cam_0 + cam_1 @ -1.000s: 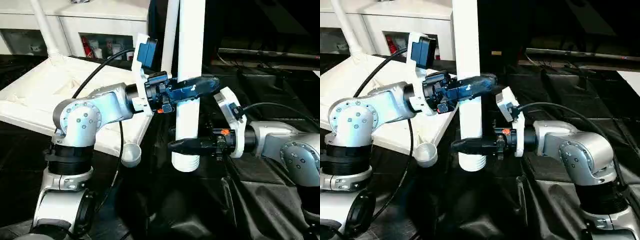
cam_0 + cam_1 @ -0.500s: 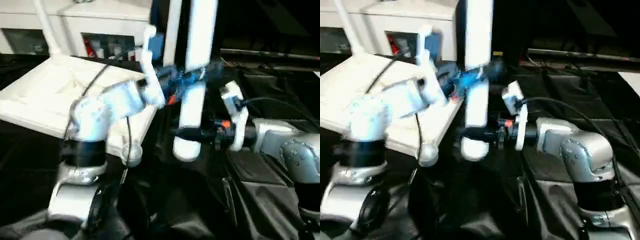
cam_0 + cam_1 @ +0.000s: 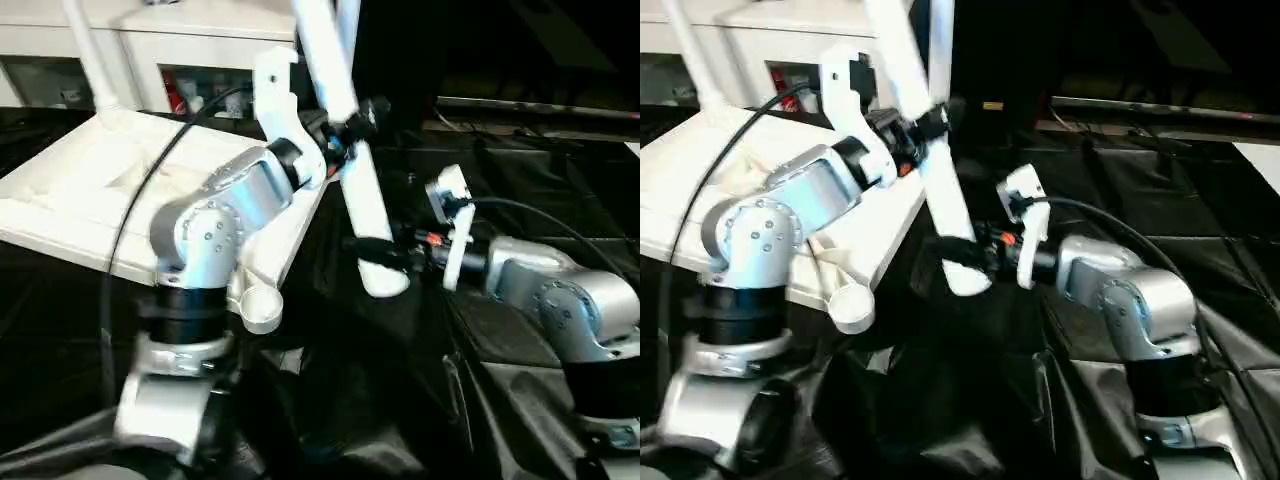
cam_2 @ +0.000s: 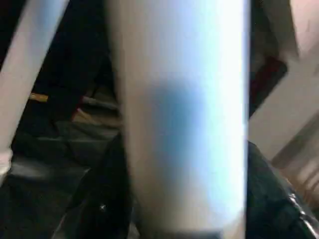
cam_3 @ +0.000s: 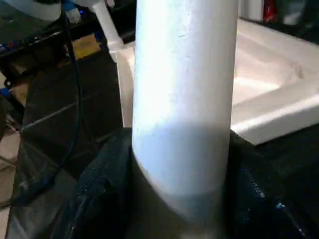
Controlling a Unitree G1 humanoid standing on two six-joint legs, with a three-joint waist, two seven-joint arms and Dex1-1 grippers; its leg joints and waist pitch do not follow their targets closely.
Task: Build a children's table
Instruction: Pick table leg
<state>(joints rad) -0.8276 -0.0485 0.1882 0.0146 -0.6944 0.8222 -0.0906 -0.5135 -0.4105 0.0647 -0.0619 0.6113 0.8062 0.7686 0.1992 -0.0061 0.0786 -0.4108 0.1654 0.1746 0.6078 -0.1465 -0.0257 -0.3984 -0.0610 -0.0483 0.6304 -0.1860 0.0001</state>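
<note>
Legs first: one white leg (image 3: 352,170) tilts between both arms, its top cut off. Right gripper (image 3: 385,255) clamps its lower end; left gripper (image 3: 350,130) clamps it higher. Left lies the upturned tabletop (image 3: 110,190), a far leg (image 3: 88,55) partly cropped.

It looks like a lab or test room: black cloth (image 3: 520,400) covers the floor, a white glass-door cabinet (image 3: 150,60) behind.

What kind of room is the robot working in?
Probably a workshop or robot test room, not a home. The work area is draped in black cloth, a white glass-door cabinet with small items stands behind, and cables run along the arm that holds a table leg beside the tabletop.
</note>
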